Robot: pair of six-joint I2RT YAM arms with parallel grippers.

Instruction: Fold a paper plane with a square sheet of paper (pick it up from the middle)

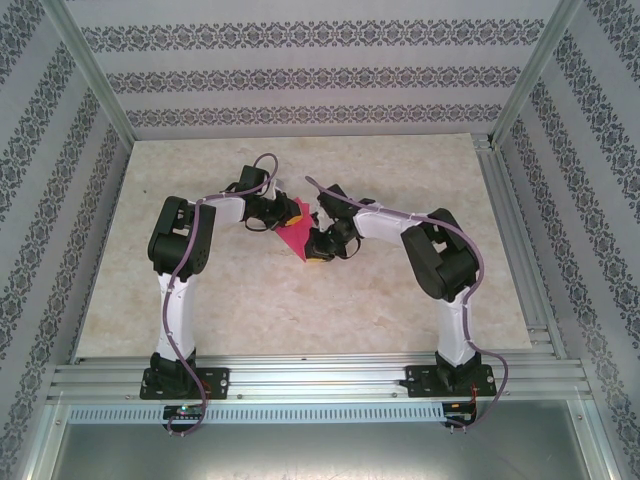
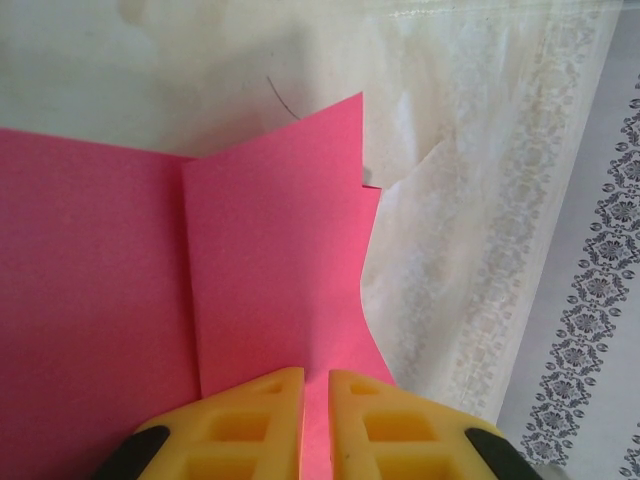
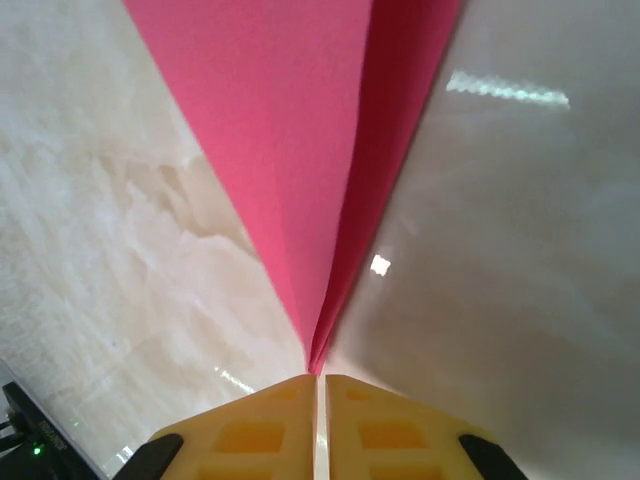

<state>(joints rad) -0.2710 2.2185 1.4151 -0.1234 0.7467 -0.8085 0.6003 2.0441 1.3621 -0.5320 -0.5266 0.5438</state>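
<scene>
Magenta-pink sheet of paper (image 1: 297, 238), partly folded, is being held between the two grippers near the middle of the table (image 1: 400, 300). One part is lying under the fingertips of the left gripper (image 1: 284, 212), jaws all but closed; in the left wrist view pink paper is showing beneath the thin gap between its yellow fingers (image 2: 250, 425), and a folded flap is lying over the layer beneath. A narrow folded point is being gripped by the right gripper (image 1: 320, 245), jaws nearly shut on it; in the right wrist view a creased wedge is fanning away from the fingertips. Contact with the table cannot be told
</scene>
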